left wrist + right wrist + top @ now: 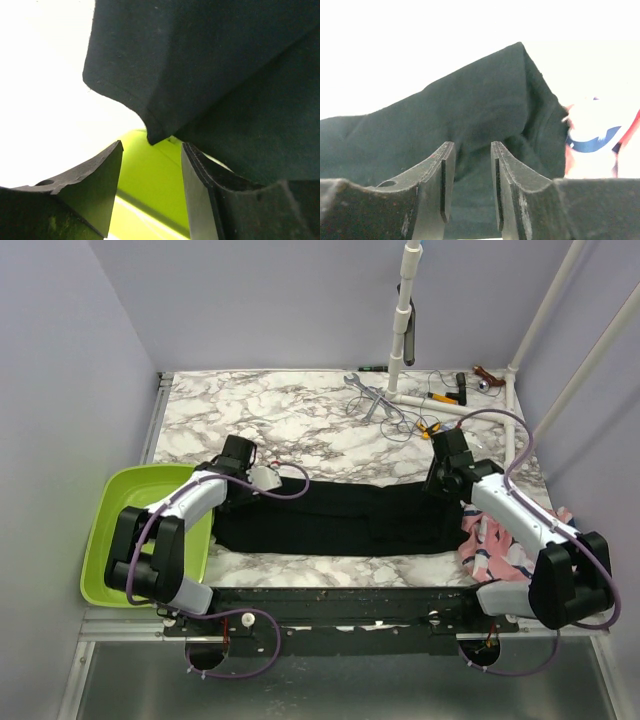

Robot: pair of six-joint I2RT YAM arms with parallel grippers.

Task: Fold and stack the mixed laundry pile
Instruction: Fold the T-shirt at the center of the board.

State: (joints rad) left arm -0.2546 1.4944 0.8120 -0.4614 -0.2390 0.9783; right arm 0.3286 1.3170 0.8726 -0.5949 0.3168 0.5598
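Status: partly done. The black garment (340,520) lies at centre frame as a folded horizontal band. The pink patterned garment (506,560) lies bunched at lower right, not yet folded or stacked.

Left gripper (152,150) — jaws apart, cloth corner just above the gap.

Right gripper (472,150) — jaws narrowly apart, nothing visibly pinched.

Readable writing: none.

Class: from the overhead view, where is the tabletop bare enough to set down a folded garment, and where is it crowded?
Best: the marble between the black garment and the back wall, left of the tools. A thin strip runs along the garment's near edge. Crowded: tools back right, pink patterned garment right, green basin left.
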